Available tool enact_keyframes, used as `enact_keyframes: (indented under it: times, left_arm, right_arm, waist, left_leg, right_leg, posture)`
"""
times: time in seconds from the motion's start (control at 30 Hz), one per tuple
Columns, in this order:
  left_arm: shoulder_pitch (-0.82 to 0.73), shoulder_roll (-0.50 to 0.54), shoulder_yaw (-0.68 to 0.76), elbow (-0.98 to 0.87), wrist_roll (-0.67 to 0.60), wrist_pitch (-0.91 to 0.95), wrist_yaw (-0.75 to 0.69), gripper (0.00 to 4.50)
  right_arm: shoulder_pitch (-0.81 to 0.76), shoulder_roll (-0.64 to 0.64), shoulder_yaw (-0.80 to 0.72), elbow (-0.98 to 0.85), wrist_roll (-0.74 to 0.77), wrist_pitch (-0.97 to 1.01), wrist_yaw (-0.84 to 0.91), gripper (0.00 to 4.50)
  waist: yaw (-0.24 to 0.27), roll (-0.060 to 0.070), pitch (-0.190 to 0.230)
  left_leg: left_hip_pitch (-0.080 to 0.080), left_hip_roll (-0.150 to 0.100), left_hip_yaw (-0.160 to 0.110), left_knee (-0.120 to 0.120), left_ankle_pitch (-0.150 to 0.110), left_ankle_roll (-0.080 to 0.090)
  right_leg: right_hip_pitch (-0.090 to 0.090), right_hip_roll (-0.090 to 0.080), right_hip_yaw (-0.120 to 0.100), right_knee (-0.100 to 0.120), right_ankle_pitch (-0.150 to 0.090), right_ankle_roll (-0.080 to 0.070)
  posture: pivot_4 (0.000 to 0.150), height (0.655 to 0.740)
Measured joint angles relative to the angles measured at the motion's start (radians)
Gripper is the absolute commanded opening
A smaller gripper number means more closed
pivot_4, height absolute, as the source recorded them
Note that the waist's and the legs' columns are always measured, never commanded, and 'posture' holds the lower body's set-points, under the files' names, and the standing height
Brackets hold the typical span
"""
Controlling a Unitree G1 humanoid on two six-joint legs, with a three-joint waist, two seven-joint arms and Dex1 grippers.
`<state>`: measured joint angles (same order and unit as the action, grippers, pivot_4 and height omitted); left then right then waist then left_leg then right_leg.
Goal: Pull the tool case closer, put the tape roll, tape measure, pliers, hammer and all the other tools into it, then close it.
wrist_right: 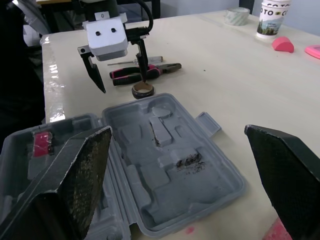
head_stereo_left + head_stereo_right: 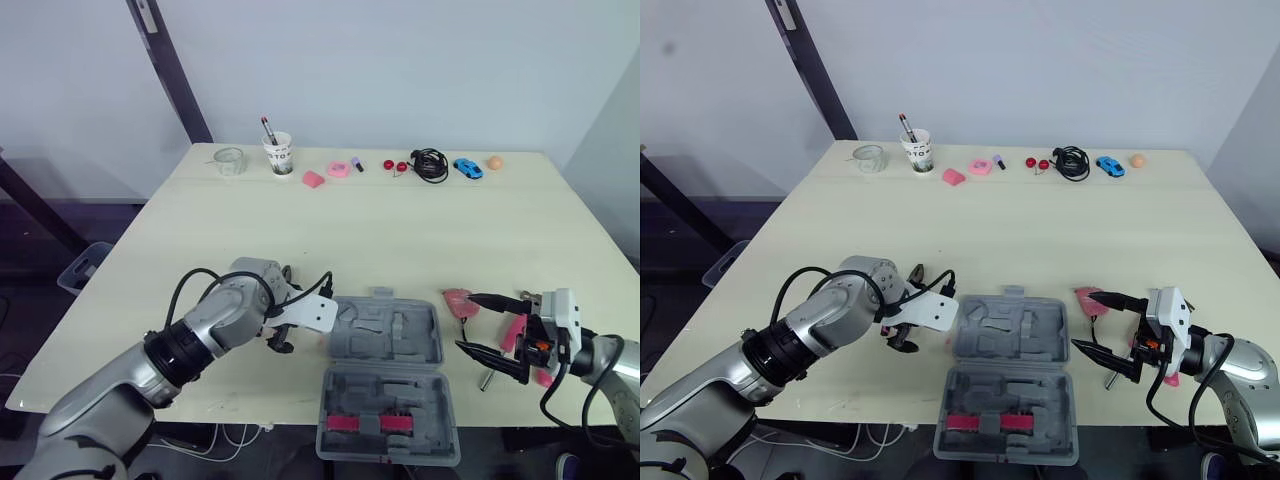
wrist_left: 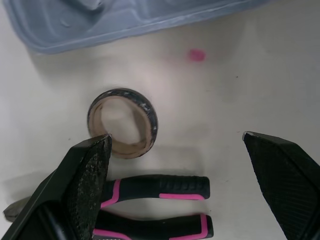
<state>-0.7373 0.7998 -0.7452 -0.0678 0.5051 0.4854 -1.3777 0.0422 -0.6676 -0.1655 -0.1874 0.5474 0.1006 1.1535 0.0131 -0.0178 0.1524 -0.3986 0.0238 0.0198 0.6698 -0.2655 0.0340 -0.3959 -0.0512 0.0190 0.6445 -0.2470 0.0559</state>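
Grey plastic, the tool case (image 2: 385,385) lies open and flat at the near edge of your bench (image 2: 350,230), between the two hands. Its farther half shows bare moulded recesses, and the nearer half carries two pink pieces (image 2: 365,423).

Your left hand (image 3: 176,136) hangs just left of the case with its fingers spread wide and nothing between them. One fingertip (image 3: 95,150) sits at the rim of the tape roll (image 3: 123,123), though you cannot tell whether it touches. The roll lies flat on the bench beside the case edge, and the black-and-pink pliers (image 3: 155,210) lie just beyond it.

Your right hand (image 2: 465,321) is right of the case, low over the bench, fingers wide apart and holding nothing. Pink-handled tools (image 2: 458,300) lie on the bench around it, too small to name.
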Motion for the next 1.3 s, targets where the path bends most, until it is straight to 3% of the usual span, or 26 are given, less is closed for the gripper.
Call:
enact_keyframes:
  times: [0.37, 0.43, 0.47, 0.53, 0.73, 0.77, 1.13, 1.3]
  left_arm:
    - [0.0, -0.043, -0.006, 0.098, 0.062, -0.097, -0.011, 4.46]
    - [-0.012, -0.06, -0.006, 0.13, 0.07, -0.131, -0.013, 3.94]
    - [-0.019, -0.072, -0.005, 0.166, 0.072, -0.165, -0.016, 3.39]
    - [-0.024, -0.078, -0.006, 0.183, 0.074, -0.179, -0.016, 3.03]
    - [-0.044, -0.105, -0.005, 0.263, 0.091, -0.246, -0.016, 0.21]
    - [-0.046, -0.11, -0.004, 0.27, 0.096, -0.254, -0.016, 0.06]
    - [-0.058, -0.122, 0.0, 0.286, 0.121, -0.293, -0.044, 0.06]
    - [-0.076, -0.116, 0.031, 0.268, 0.105, -0.292, -0.076, 0.06]
  right_arm:
    - [0.008, 0.009, 0.0, 0.0, -0.021, -0.038, -0.005, 4.5]
    - [0.016, 0.008, 0.0, -0.002, -0.018, -0.037, -0.003, 4.5]
    - [0.032, 0.003, 0.0, -0.013, -0.01, -0.021, 0.01, 4.5]
    - [0.038, -0.003, 0.0, -0.015, -0.005, -0.015, 0.016, 4.5]
    - [0.056, -0.015, 0.0, -0.033, 0.0, -0.008, 0.025, 4.5]
    - [0.059, -0.015, 0.0, -0.033, 0.0, -0.008, 0.025, 4.5]
    - [0.06, -0.015, 0.0, -0.045, 0.004, -0.008, 0.055, 4.5]
    - [0.06, -0.015, 0.0, -0.044, 0.004, -0.011, 0.062, 4.5]
  waist:
    - [0.0, 0.0, 0.0]
    - [0.002, 0.001, -0.001]
    - [0.004, 0.005, -0.003]
    - [0.004, 0.005, -0.003]
    - [0.005, 0.008, -0.005]
    - [0.006, 0.009, -0.005]
    - [0.005, 0.008, -0.005]
    - [0.001, 0.002, -0.001]
  left_leg:
    - [0.0, 0.0, 0.0, 0.0, 0.0, 0.0]
    - [0.001, 0.0, 0.0, 0.0, 0.0, 0.0]
    - [0.001, -0.001, 0.0, 0.001, 0.0, 0.0]
    - [0.002, -0.001, 0.0, 0.001, 0.0, 0.0]
    - [0.004, -0.002, 0.001, 0.006, 0.001, 0.002]
    - [0.004, -0.002, 0.001, 0.007, 0.001, 0.002]
    - [0.003, -0.002, 0.0, 0.009, 0.001, 0.002]
    - [0.001, -0.001, -0.001, 0.009, 0.001, 0.002]
  right_leg:
    - [0.0, 0.0, 0.0, 0.0, 0.0, 0.0]
    - [0.0, 0.0, 0.0, 0.001, 0.0, 0.0]
    - [0.001, 0.0, 0.001, 0.002, 0.0, 0.0]
    - [0.001, 0.0, 0.002, 0.003, 0.0, 0.0]
    - [0.002, 0.001, 0.004, 0.011, -0.002, -0.004]
    - [0.002, 0.001, 0.004, 0.012, -0.003, -0.004]
    - [0.002, 0.001, 0.005, 0.013, -0.002, -0.004]
    - [0.0, 0.002, 0.005, 0.013, -0.002, -0.004]
  posture:
    - [0.15, 0.74]
    - [0.15, 0.74]
    - [0.15, 0.74]
    - [0.15, 0.74]
    - [0.15, 0.74]
    - [0.15, 0.74]
    - [0.15, 0.74]
    - [0.15, 0.74]
